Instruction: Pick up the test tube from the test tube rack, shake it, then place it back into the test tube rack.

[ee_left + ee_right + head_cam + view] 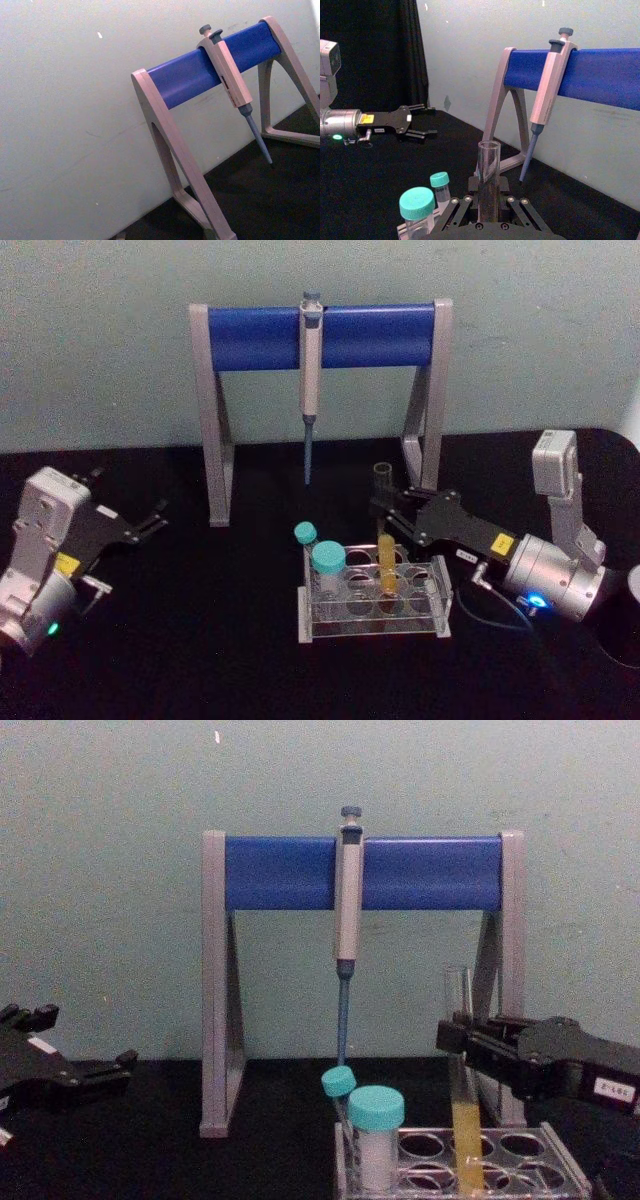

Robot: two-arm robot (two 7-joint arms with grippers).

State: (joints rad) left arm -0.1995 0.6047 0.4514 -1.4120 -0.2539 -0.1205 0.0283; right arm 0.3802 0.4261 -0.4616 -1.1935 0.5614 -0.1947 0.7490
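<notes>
The test tube is a long clear glass tube with yellow-orange liquid low down. It stands nearly upright with its bottom in a middle hole of the clear test tube rack, as the chest view also shows. My right gripper reaches in from the right and is shut on the tube above the rack, with a black finger on each side of the glass. My left gripper is parked far left, open and holding nothing, well away from the rack.
Two teal-capped tubes, one wide and one thin, stand at the rack's left end. Behind the rack is a grey-and-blue pipette stand with a pipette hanging tip-down, close behind the tube's top.
</notes>
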